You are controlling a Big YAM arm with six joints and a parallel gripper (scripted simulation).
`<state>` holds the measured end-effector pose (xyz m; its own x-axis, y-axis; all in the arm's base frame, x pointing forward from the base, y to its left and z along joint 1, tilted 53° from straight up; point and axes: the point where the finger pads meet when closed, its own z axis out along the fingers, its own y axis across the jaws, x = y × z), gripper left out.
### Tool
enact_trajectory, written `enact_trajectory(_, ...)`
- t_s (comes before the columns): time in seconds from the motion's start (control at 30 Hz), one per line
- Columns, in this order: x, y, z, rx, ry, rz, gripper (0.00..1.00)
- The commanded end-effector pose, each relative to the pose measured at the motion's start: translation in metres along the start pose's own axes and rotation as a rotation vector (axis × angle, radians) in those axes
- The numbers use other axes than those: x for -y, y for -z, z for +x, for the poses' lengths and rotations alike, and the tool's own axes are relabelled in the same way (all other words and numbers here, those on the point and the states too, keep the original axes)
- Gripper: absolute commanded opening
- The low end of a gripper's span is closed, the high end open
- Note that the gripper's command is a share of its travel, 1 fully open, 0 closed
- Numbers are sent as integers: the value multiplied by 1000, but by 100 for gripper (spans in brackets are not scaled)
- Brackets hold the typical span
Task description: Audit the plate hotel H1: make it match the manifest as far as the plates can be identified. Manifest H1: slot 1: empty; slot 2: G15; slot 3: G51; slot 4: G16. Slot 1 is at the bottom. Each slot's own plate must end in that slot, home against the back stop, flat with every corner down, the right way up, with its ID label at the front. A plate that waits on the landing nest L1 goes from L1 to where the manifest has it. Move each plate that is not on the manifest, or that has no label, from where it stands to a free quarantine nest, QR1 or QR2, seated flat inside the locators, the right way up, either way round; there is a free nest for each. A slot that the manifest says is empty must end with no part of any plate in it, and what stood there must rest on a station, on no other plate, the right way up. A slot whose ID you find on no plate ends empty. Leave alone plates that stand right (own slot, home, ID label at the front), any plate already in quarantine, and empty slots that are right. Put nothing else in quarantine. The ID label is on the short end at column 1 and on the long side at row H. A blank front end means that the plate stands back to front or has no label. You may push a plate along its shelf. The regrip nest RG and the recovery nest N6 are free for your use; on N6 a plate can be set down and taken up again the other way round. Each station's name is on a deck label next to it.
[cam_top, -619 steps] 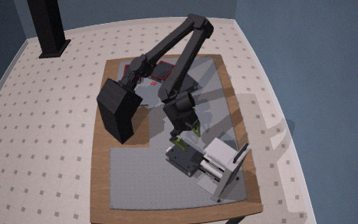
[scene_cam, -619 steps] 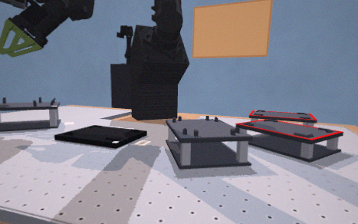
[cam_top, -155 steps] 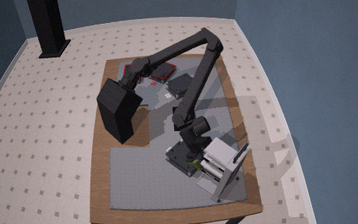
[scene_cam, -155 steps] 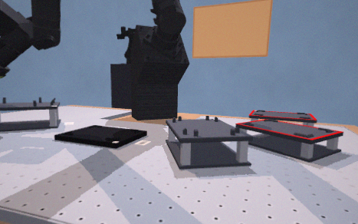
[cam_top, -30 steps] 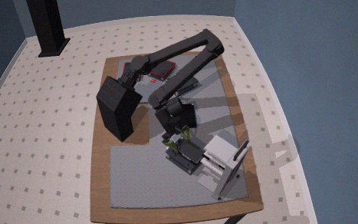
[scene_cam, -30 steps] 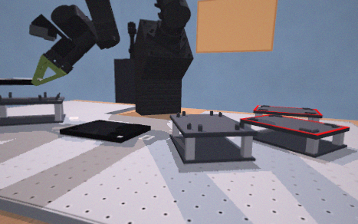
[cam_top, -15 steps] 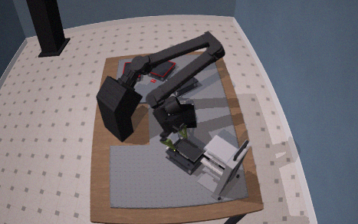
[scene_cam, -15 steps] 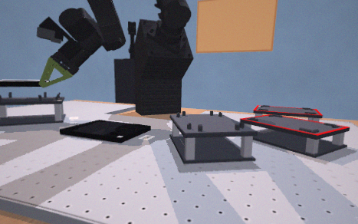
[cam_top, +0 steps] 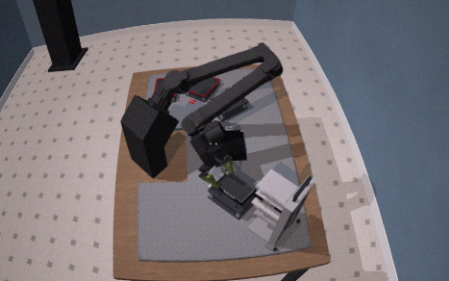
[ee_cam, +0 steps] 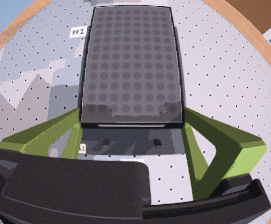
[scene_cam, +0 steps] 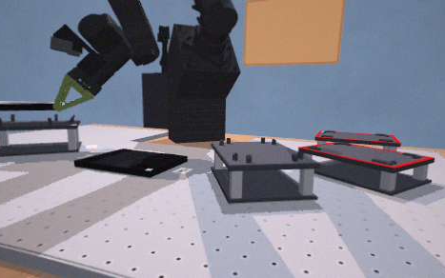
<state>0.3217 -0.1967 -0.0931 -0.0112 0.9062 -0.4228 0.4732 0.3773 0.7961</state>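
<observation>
Green-fingered gripper [ee_cam: 134, 137]: fingers set wide, clamped on near short end of dark dimpled rectangular plate [ee_cam: 133, 63]; plate held level just above dark post-legged nest [scene_cam: 28, 125] on counter

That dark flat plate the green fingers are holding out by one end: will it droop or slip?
The plate looks stiff: it stays straight and level above the nest while gripped at one end. The fingers clamp only its short end, so it might tilt or slide if jolted.
</observation>
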Motion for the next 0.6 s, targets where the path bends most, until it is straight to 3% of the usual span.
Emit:
enact_trajectory(0.0,0,0,-3,18,-12,-4,86)
enact_trajectory(0.57,-2,-6,7,7,-8,-8,86)
